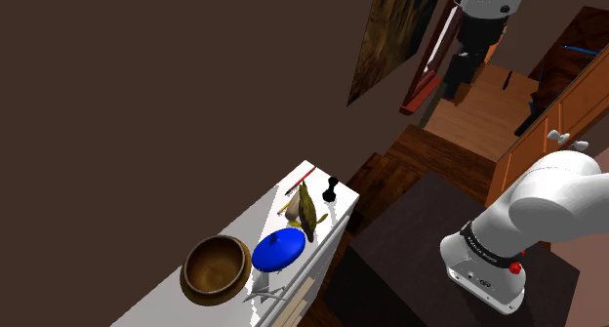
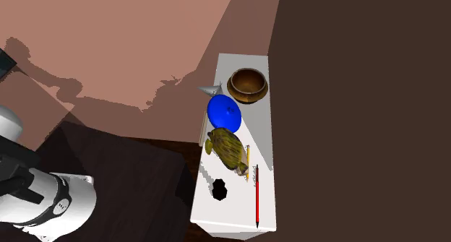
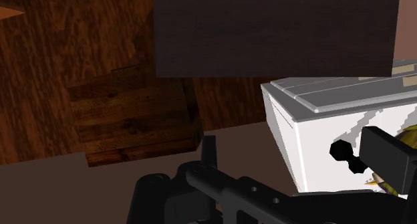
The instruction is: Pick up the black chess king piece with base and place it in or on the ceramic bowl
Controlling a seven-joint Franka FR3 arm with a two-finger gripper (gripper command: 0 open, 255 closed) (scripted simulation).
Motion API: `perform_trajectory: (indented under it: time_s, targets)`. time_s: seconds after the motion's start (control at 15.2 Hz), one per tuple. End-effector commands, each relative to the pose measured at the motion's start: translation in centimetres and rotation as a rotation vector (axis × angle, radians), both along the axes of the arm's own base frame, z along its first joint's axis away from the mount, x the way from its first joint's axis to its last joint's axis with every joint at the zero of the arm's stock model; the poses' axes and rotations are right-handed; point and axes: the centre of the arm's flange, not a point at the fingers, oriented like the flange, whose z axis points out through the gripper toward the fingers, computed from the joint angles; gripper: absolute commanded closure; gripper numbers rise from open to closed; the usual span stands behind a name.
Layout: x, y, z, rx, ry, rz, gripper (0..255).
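Shoulder view: your black chess king [image 1: 332, 188] is standing upright, long axis vertical, at the tabletop [image 1: 262, 216] end opposite the brown bowl [image 1: 217, 266]. End effector [image 1: 459, 79] is hanging well apart from it, fingers apart.

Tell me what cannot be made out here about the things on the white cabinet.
Black chess king piece: in the wrist view a black block in front covers part of it.
Brown round bowl: its material cannot be told in either exterior view.
Olive turtle-shaped figure: in the second exterior view it hides most of a yellow thing beneath it.
White cabinet: the shoulder view's lower edge cuts it off.
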Motion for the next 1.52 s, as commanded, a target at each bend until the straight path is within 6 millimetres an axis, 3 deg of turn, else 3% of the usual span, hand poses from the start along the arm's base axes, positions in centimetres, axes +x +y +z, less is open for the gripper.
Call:
perform_trajectory:
  time_s: [0.0, 1.45]
  targets:
    - [0.0, 0.0, 0.0, 0.000, 0.000, 0.000, 0]
    - [8.7, 13.2, -23.0, 0.062, -0.096, 0.063, 0]
